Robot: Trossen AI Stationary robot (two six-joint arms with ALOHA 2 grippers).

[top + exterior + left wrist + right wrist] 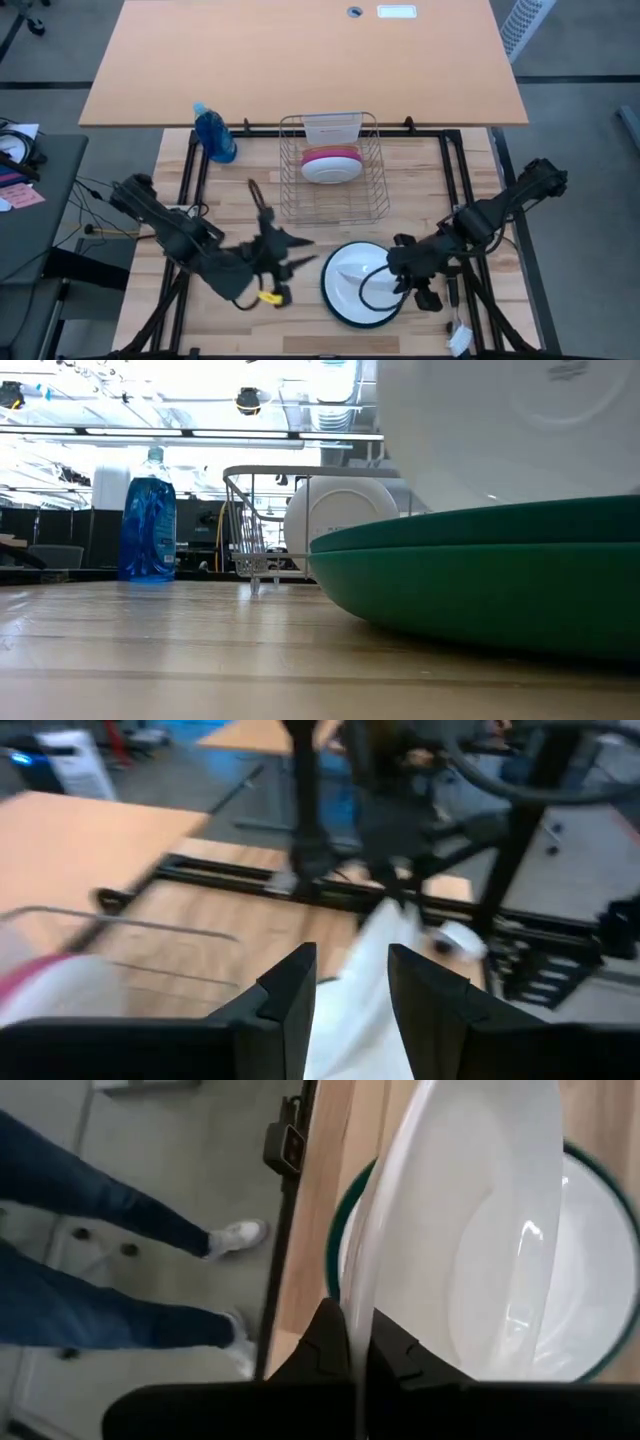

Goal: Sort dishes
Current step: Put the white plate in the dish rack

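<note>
Dishes sit in two spots on the pale wooden table [150,300]. From above, a round dark green plate [335,308] lies flat near the front edge, and a round white plate [352,268] is on top of it. More dishes stand in the metal wire dish rack [372,180] behind: a magenta-pink plate [330,154] and a white one [330,172] side by side. A blue bottle [214,134] stands to the left of the rack. The left arm bends low across the table, and the left gripper [283,252] is just left of the green plate. The right arm reaches in from the right, and the right gripper [400,262] is at the white plate's right edge.

From table height, the green plate [500,580] fills the right side, with the white plate [500,430] tipped up over it.

The left wrist camera shows the left gripper [350,995] with its two dark fingers [290,990] apart and nothing between them.

The right wrist camera shows the right gripper [355,1345] pinching the rim of the white plate [500,1230], which stands tilted on its edge over the green plate [338,1230]. A person's legs in blue jeans [100,1320] stand on the floor beside the table.
</note>
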